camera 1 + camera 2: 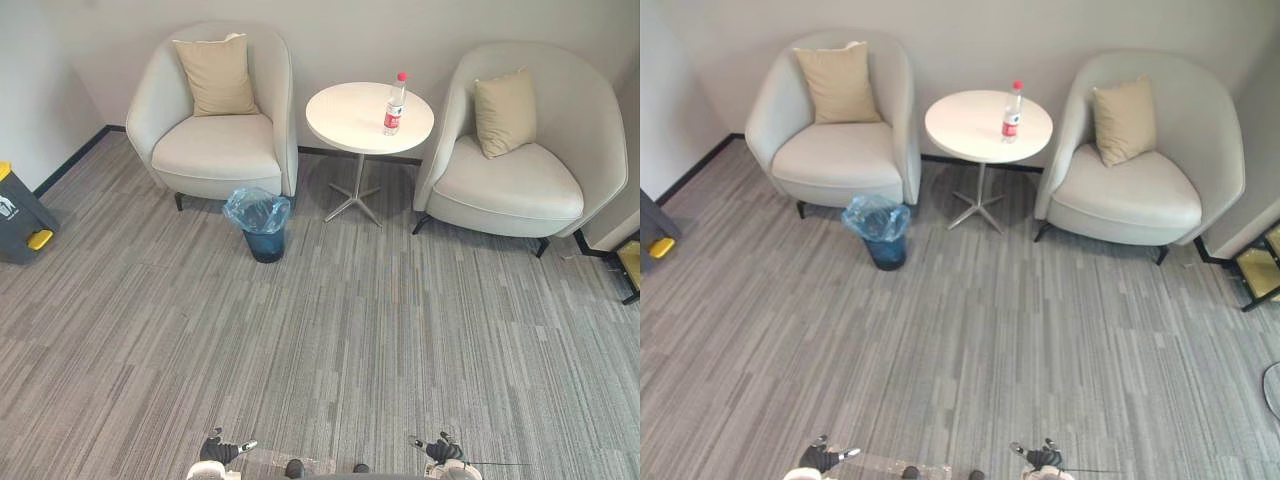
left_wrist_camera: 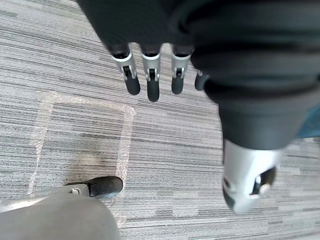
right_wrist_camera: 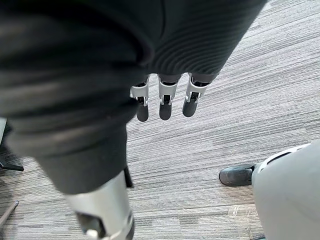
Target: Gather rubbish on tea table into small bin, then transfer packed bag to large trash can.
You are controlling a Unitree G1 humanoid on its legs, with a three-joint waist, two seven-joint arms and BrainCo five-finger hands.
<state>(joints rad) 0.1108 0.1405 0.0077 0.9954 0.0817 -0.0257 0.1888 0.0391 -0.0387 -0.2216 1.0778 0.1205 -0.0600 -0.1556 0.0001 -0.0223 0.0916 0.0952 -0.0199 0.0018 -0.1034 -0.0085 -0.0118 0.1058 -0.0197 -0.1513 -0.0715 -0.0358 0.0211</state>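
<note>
A clear plastic bottle point(image 1: 395, 104) with a red cap and red label stands upright on the round white tea table point(image 1: 350, 120) between two armchairs. A small dark blue bin point(image 1: 262, 224) lined with a light blue bag sits on the carpet by the left armchair's front corner. A grey large trash can point(image 1: 18, 215) with yellow parts stands at the far left. My left hand point(image 1: 220, 450) and right hand point(image 1: 441, 450) hang low at the near edge, far from the table. Both are open, with straight fingers point(image 2: 152, 82) and fingers point(image 3: 165, 102) over bare carpet, holding nothing.
Two light grey armchairs point(image 1: 215, 150) point(image 1: 520, 180), each with a beige cushion, flank the table against the wall. Striped grey carpet point(image 1: 330, 320) stretches between me and the furniture. A taped square outline point(image 2: 85, 145) marks the floor beneath my left hand.
</note>
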